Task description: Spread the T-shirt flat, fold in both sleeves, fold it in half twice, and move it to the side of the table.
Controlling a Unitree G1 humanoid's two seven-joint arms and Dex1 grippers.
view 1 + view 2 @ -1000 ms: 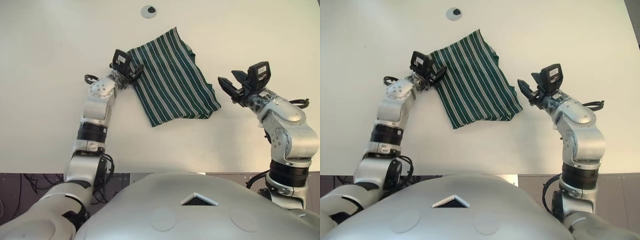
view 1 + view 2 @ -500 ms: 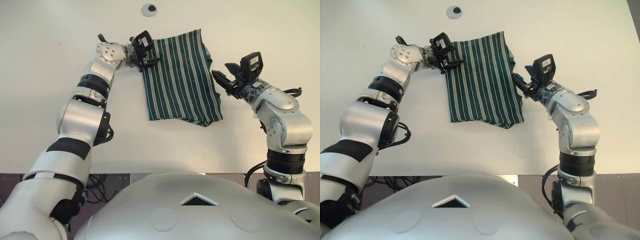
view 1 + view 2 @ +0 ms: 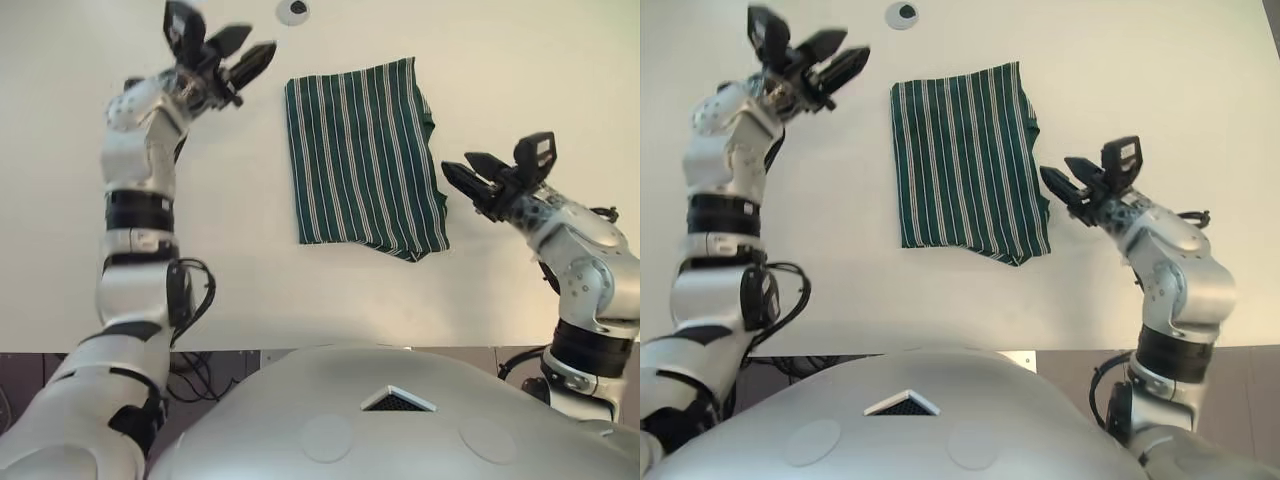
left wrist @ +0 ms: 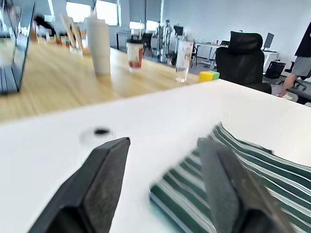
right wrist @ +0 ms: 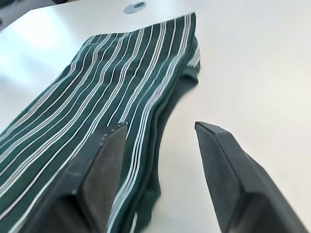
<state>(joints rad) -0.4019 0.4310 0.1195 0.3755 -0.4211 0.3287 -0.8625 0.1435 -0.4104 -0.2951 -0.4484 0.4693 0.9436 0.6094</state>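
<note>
Dark green white-striped cloth T-shirt (image 3: 365,155): folded into a rectangle, flat on the white tabletop (image 3: 520,60), between both arms
Left fingers (image 3: 255,62): spread apart, empty, near the shirt's far left corner, clear of it
Right fingers (image 3: 462,180): apart, empty, just beside the shirt's right edge, not touching

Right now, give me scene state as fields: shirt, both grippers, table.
shirt: T-shirt folded into a striped rectangle, lying flat on the table
left gripper: open, empty, apart from the shirt, off its far left corner
right gripper: open, empty, at the shirt's right edge
other: round grommet near the table's far edge
</note>
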